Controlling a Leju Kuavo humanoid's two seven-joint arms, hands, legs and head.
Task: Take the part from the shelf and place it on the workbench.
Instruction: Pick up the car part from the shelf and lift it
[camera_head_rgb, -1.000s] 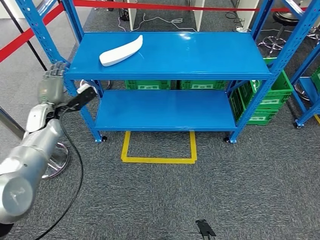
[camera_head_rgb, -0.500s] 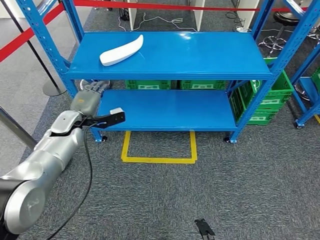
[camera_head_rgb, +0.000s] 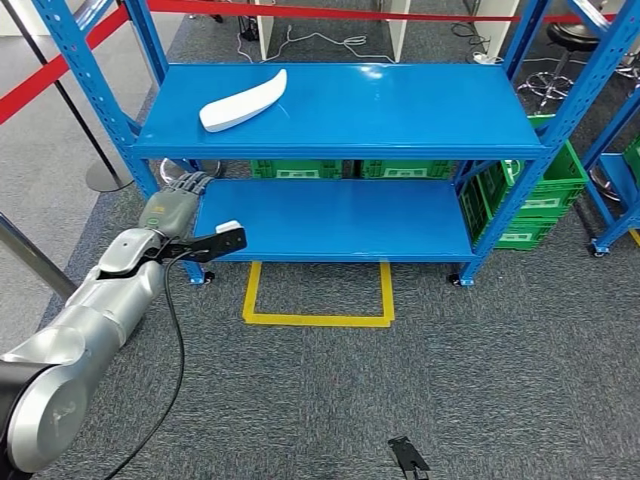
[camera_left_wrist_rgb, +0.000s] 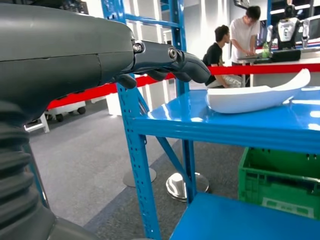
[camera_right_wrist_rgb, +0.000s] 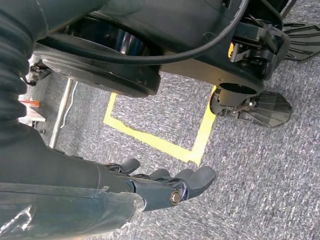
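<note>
The white curved part (camera_head_rgb: 243, 100) lies on the blue rack's top shelf (camera_head_rgb: 392, 110), near its left end. My left hand (camera_head_rgb: 172, 205) hangs in front of that shelf's front left corner, at about its height, and holds nothing. In the left wrist view its dark fingers (camera_left_wrist_rgb: 170, 57) stretch out toward the part (camera_left_wrist_rgb: 260, 95), which lies a little lower and beyond them. My right hand (camera_right_wrist_rgb: 166, 187) hangs over the grey carpet with its fingers stretched out and nothing in them.
The lower shelf (camera_head_rgb: 340, 215) is bare, with green crates (camera_head_rgb: 543, 195) behind and to the right. The blue corner post (camera_head_rgb: 90, 80) stands just left of my hand. Yellow floor tape (camera_head_rgb: 317, 318) marks a square before the rack. Red barrier tape (camera_head_rgb: 45, 75) runs behind; two people (camera_left_wrist_rgb: 234, 40) stand far off.
My left hand swung right from beside the top shelf's left corner post to in front of the rack's left corner, then eased back slightly left. The part has not moved.
</note>
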